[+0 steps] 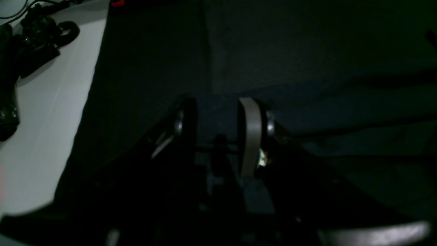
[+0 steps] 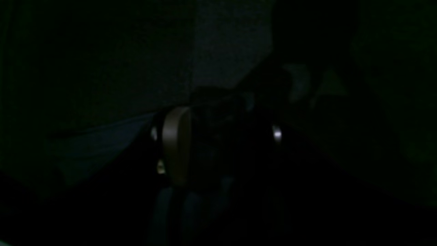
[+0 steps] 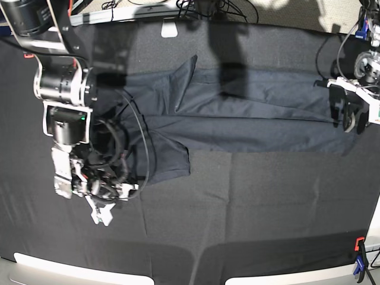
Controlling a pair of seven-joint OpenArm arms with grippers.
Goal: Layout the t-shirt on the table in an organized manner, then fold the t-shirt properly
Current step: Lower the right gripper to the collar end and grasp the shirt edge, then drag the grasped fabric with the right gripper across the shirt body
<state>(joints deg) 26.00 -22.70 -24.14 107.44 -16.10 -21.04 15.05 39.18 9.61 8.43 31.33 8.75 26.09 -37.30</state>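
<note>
The left gripper [image 1: 218, 112] sits with its jaws parted a moderate way and nothing visibly between them, just dark cloth showing through the gap, well above the far end of the t-shirt [image 3: 237, 116]. The right gripper [image 3: 102, 214] is trickier: its wrist view is nearly black, one pale pad [image 2: 177, 143] shows plus a glint on the other side, so there's a gap, but whether cloth is pinched in there can't be told. From the base view it hangs over the edge of the shirt, beside a sleeve or corner flap that droops toward it. The shirt itself lies stretched sideways as a long band across the upper middle of the table, partly doubled over. The main risk is probably the colours: navy shirt on black cover, so a jaw could easily grab the table cover along with, or instead of, the shirt. And if only one end gets tugged, the band would likely skew or bunch up.
</note>
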